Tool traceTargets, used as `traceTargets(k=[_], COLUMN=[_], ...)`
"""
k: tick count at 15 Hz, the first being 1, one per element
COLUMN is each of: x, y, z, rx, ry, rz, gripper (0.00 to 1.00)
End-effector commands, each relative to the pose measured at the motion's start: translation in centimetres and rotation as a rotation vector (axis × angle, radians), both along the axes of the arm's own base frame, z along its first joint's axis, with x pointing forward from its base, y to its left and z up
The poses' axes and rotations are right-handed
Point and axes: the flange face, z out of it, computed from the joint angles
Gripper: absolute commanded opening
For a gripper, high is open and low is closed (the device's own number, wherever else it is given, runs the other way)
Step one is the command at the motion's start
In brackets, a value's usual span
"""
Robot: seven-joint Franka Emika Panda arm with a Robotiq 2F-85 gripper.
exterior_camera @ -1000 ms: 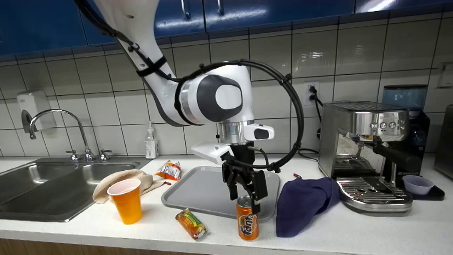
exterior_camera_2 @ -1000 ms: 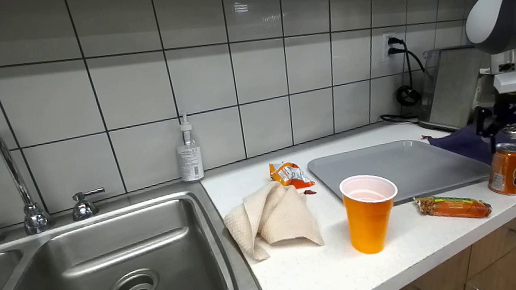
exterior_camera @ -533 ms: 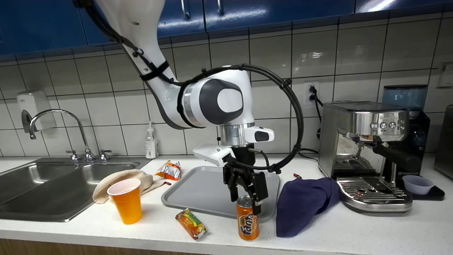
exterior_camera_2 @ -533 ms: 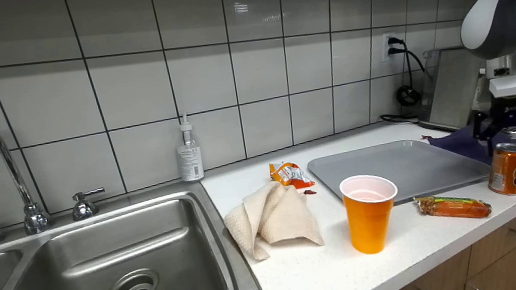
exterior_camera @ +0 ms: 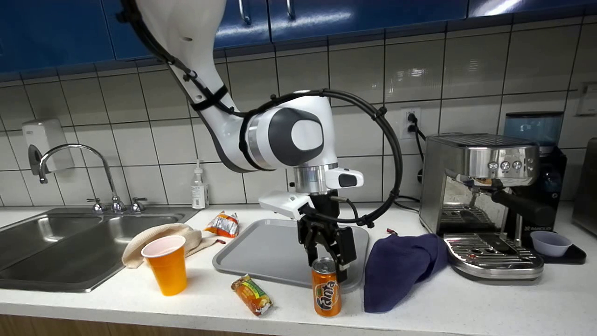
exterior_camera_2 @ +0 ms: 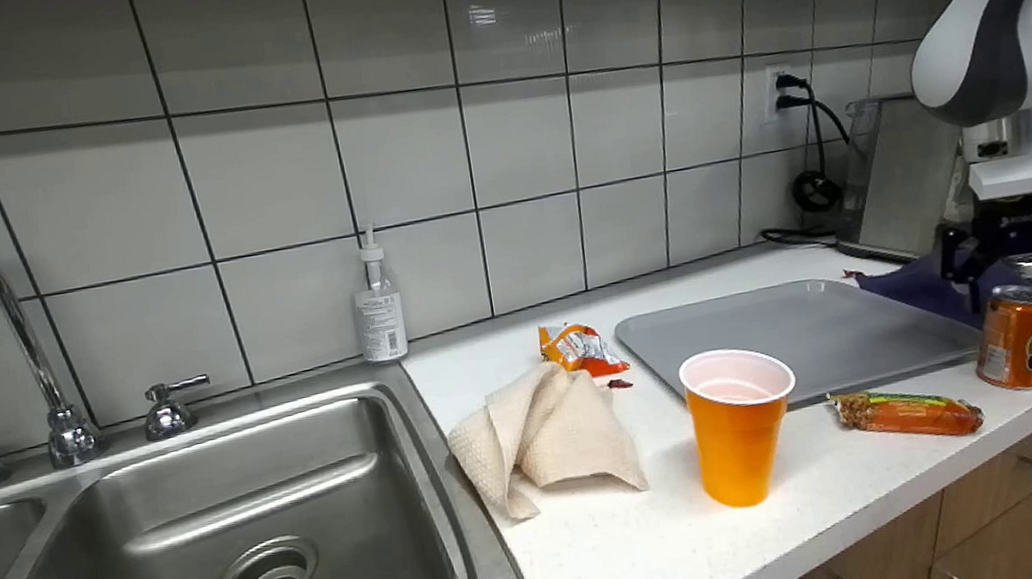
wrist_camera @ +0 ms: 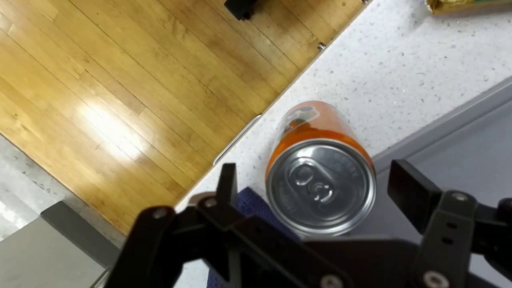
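White countertop (exterior_camera: 433,315) bears an orange, silver-topped can (exterior_camera: 326,293).

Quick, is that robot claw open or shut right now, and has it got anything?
Gripper: open, holding nothing; the can stands near it, ungripped.

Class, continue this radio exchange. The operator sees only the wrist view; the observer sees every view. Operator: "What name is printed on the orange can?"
Observer: The orange can reads Fanta in an exterior view.
Operator: What stands beyond the snack packet at the edge of my view?
Observer: An orange cup, upright on the counter.
Operator: Anything past that?
Observer: Yes, a beige cloth lies beside the sink.
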Motion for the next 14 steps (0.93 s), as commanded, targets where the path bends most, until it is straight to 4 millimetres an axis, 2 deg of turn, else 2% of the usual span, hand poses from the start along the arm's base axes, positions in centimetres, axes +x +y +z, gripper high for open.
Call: traceTargets(k=[1,4,5,14], x=[0.8,0.9,0.9,1.5], y=[-0.2,-0.1,-0.1,0.7], z=[0.0,0.0,0.1,2.6], rx=[0.002,0.002,0.000,0.013], ry=[0.000,0.000,-0.001,-0.058], rz=[-0.010,-0.006,-0.005,0.009], gripper=[0.66,0.42,0.40,0.40])
